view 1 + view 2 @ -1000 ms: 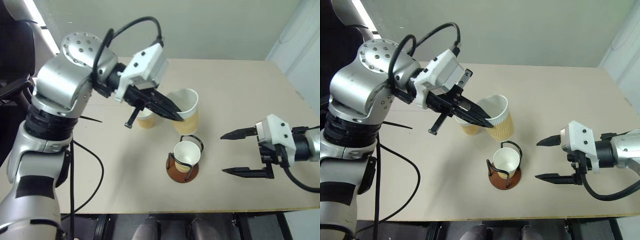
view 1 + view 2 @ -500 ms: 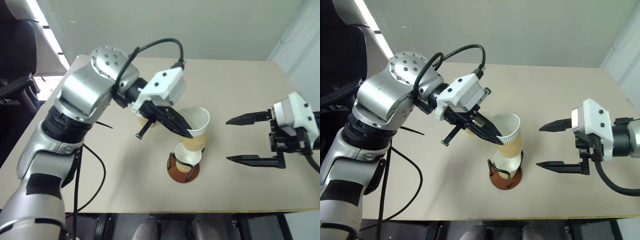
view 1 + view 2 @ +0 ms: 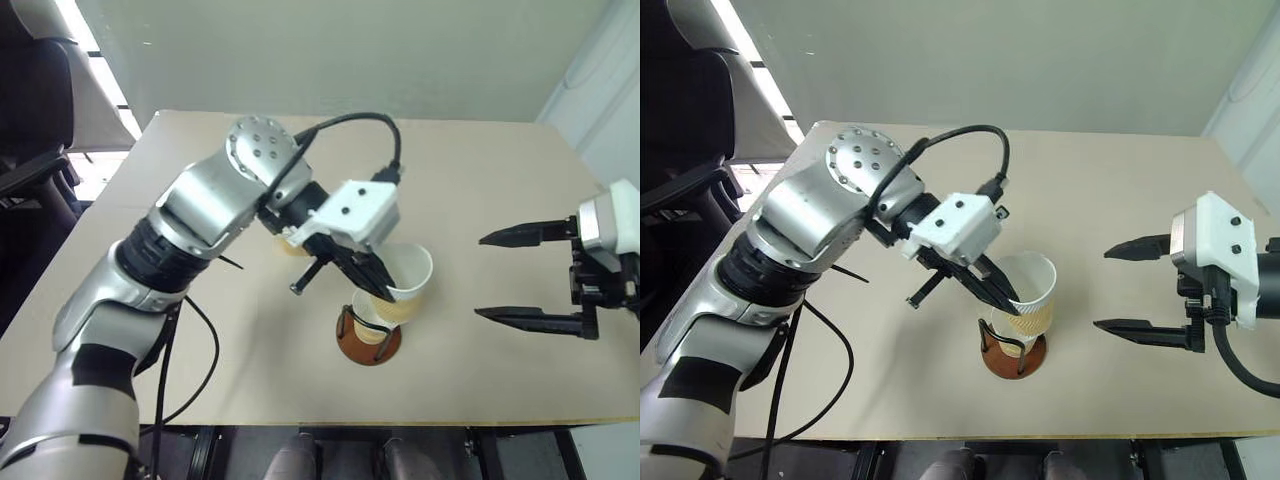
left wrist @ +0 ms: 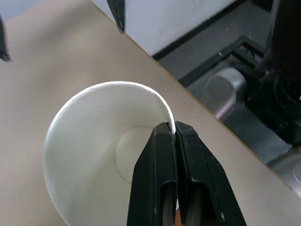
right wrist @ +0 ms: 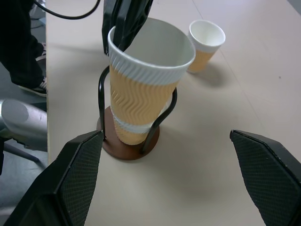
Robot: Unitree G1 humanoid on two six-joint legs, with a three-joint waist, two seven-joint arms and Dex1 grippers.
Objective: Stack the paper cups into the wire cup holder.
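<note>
Nearest the table's (image 3: 250, 390) front edge stands the wire cup holder (image 5: 129, 143), its reddish-brown disc base flat on the tan top and its black wire loops rising around two paper cups. The lower cup (image 5: 126, 132) sits inside the loops; its white band shows just above the base in the right wrist view. The held cup (image 5: 143, 89) is pushed partway into it, tilted a little, with a wavy embossed tan wall and a plain white rolled rim. No brand, label or writing can be read on any cup or on the holder.

The left gripper (image 3: 1005, 295) is clamped on the rim of that upper cup: in the left wrist view its two black fingers (image 4: 162, 183) press together with the cup wall pinched between them, one inside and one outside.

The right gripper (image 3: 525, 278) hangs over the table well to the right of the holder, its fingers spread wide apart, holding and touching nothing.

Farther back, behind the left arm, a third paper cup (image 5: 206, 43) stands upright on the table, apart from the holder.
</note>
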